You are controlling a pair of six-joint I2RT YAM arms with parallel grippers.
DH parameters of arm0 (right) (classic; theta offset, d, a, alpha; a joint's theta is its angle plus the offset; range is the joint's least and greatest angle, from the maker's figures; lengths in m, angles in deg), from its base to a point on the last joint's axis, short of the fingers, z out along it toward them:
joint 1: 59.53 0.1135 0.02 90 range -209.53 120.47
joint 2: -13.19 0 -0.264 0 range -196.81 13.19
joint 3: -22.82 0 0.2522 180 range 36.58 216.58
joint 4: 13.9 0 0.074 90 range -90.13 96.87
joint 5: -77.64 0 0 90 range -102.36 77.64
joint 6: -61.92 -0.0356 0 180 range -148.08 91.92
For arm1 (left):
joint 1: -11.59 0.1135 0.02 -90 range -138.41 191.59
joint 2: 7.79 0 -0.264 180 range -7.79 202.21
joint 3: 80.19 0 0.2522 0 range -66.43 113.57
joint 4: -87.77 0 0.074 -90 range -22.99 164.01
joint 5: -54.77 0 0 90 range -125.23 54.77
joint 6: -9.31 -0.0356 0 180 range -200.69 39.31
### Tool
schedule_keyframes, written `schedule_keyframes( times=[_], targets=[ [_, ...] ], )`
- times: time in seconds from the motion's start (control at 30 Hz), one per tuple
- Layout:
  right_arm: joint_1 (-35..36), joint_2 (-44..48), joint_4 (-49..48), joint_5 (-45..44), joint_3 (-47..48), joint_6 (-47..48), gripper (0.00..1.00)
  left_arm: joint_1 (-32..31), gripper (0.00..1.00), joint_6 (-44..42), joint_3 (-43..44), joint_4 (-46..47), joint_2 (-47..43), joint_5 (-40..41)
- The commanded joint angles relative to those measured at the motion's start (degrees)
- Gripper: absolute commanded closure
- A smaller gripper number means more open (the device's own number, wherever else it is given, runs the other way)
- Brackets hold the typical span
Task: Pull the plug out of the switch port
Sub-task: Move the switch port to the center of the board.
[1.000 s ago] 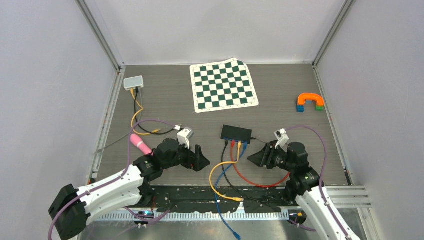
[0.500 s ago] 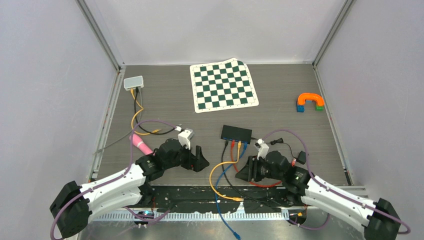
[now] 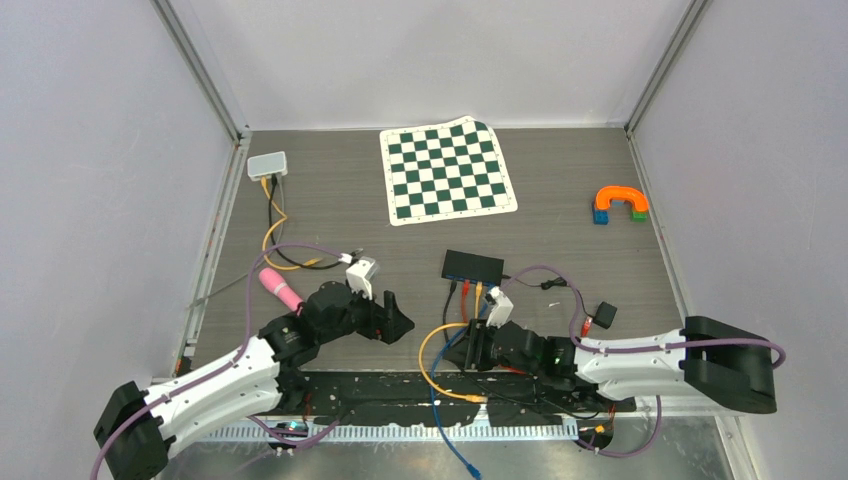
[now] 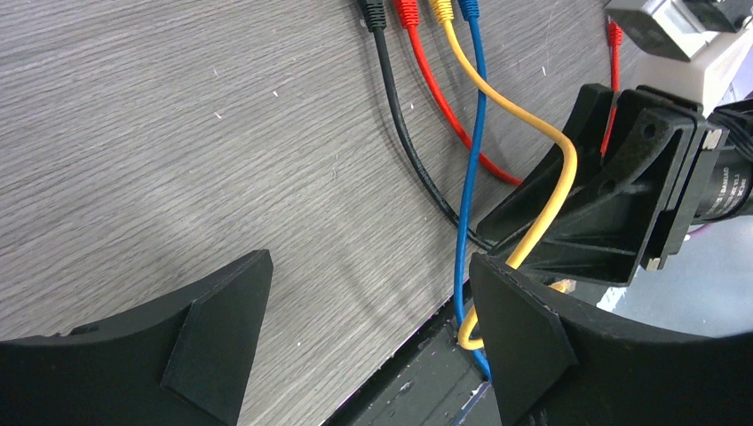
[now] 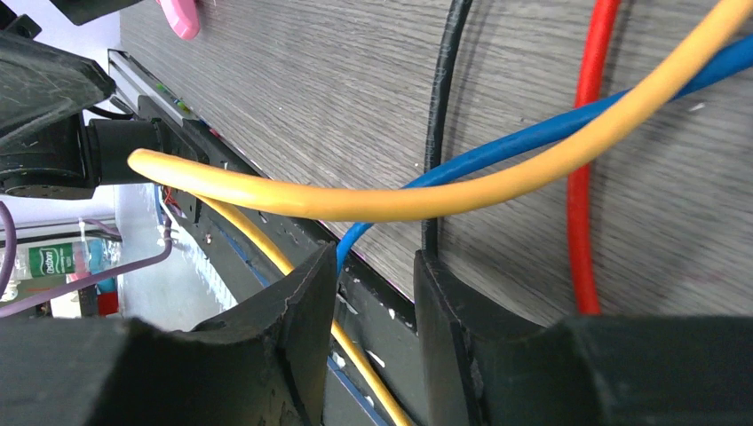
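Both arms share one build: smooth white link shells set between bulky matte-black joint housings. The left arm (image 3: pixel 215 385) and the right arm (image 3: pixel 630 355) each carry a thin purple cable (image 3: pixel 296 244) running outside the links to a small white camera block (image 3: pixel 362 272) at the wrist. The left fingers (image 4: pixel 222 328) are flat black wedges with angular facets and a faintly grainy surface. The right fingers (image 5: pixel 284 337) are the same black, flecked with pale scuffs. The right arm's finger mount (image 4: pixel 613 204) has triangular cut-outs, a round screw hole (image 4: pixel 657 130) and small white lettering (image 4: pixel 730 182) on a black cylinder.
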Motion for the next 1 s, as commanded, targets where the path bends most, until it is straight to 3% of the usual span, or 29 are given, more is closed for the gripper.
schedule_keyframes(
  times=[0.0, 0.37, 0.6, 0.8, 0.97],
  targets=[
    [3.7, -4.1, -7.5, -6.1, 3.7, -2.8, 0.56, -0.2, 0.14, 0.7, -1.0, 0.1, -1.6, 1.5],
    [4.7, -7.8, -3.7, -10.9, 6.5, -4.9, 0.58, -0.2, 0.14, 0.3, -1.0, -2.3, -4.0, 2.8],
    [4.7, -8.5, 2.4, -11.6, 8.8, -5.7, 0.7, -0.2, 0.13, 0.4, -1.6, -2.6, -5.1, 3.2],
    [4.5, -0.9, 12.4, -14.4, 8.9, -4.2, 0.88, -0.2, 0.13, 0.1, -1.3, -3.3, -4.6, 3.3],
    [3.5, 4.3, 18.0, -15.5, 8.5, -3.0, 0.86, -0.2, 0.12, 0.3, -1.4, -1.8, -2.8, 2.6]
  ],
)
